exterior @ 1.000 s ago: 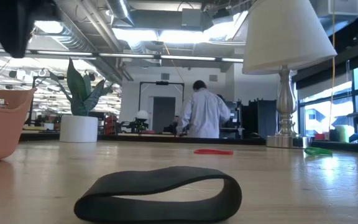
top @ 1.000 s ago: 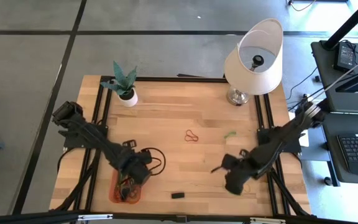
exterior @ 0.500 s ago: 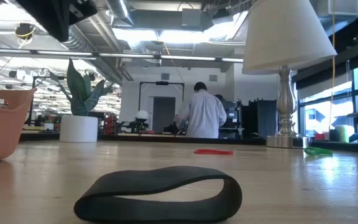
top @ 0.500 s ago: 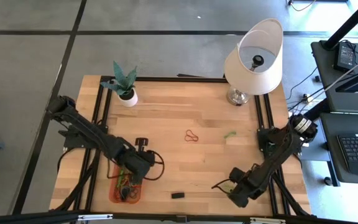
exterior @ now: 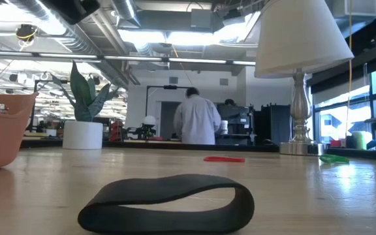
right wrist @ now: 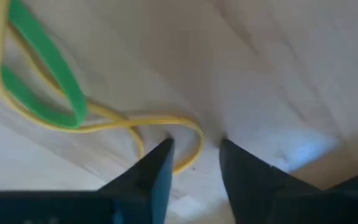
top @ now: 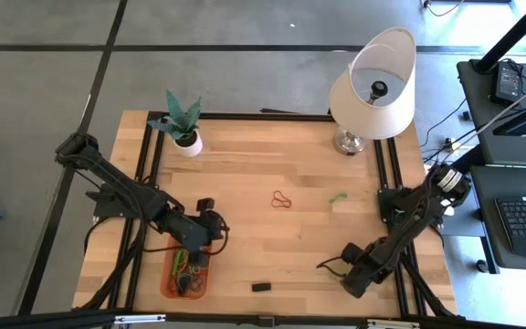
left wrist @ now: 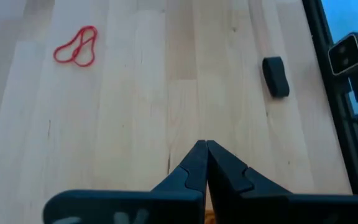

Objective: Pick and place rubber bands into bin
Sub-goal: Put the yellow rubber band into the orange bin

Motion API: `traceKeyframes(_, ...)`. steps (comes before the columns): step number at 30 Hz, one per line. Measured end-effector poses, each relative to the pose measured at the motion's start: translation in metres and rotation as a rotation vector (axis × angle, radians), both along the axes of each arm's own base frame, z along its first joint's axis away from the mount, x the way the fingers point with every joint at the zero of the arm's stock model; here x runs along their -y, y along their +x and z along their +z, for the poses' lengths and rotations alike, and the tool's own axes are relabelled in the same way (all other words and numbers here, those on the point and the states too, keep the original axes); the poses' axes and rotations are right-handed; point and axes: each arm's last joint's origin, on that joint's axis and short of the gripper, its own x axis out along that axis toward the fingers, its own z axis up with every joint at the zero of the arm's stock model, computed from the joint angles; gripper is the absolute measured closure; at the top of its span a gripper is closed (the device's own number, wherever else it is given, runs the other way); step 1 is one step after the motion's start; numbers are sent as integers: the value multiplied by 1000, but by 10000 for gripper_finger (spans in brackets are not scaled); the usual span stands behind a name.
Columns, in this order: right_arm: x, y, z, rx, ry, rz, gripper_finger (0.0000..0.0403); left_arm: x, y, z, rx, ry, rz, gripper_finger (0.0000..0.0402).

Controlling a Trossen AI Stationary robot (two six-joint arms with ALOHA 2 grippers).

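Observation:
The orange bin (top: pixel 170 281) sits near the table's near-left corner with several rubber bands (top: pixel 186 270) in it. My left gripper (left wrist: pixel 205 148) hangs shut and empty high above the bin's far end (top: pixel 210 226). A red band (left wrist: pixel 76 48) and a green band (top: pixel 338 196) lie mid-table. My right gripper (right wrist: pixel 194 148) stands open, low over the near right of the table (top: pixel 336 267). It points down, with its fingertips over the loop end of a yellow band (right wrist: pixel 166 121). That yellow band lies across a green band (right wrist: pixel 48 74). My right gripper's fingers come from above at the yellow band's loop end (right wrist: pixel 191 134), which lies flat on the table. One fingertip (right wrist: pixel 163 152) overlaps the band in the wrist view. I cannot tell whether it touches the band.
A small black piece (top: pixel 261 286) lies near the table's near edge, large in the low view (exterior: pixel 168 202). A potted plant (top: pixel 184 123) stands far left and a lamp (top: pixel 373 87) far right. Black rails (top: pixel 386 174) line the table's sides. A person (exterior: pixel 198 117) shows beyond the table.
My right gripper has come down and moved toward the table's near right, tipping steeper, until it hangs just above the wood. My left gripper has risen a little above the bin, moved slightly sideways and tipped from pointing down toward level.

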Motion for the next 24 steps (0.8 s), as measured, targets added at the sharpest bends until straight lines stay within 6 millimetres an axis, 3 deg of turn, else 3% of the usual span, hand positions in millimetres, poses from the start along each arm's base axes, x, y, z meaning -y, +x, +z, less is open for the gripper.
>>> traceKeyframes(6, -2, 1, 0, 12, 19, 1, 386, 0, 2, 2, 39, 17, 28, 398)
traceKeyframes(10, -4, 3, 19, 8, -50, 4, 389, -2, 3, 2, 68, 64, 66, 398)
traceKeyframes(19, -12, 8, 127, 200, -152, -67, 400, -5, 6, 5, 152, 189, 134, 398)
traceKeyframes(24, -11, 11, 176, 374, -260, -105, 399, -9, 9, 8, 194, 241, 170, 394)
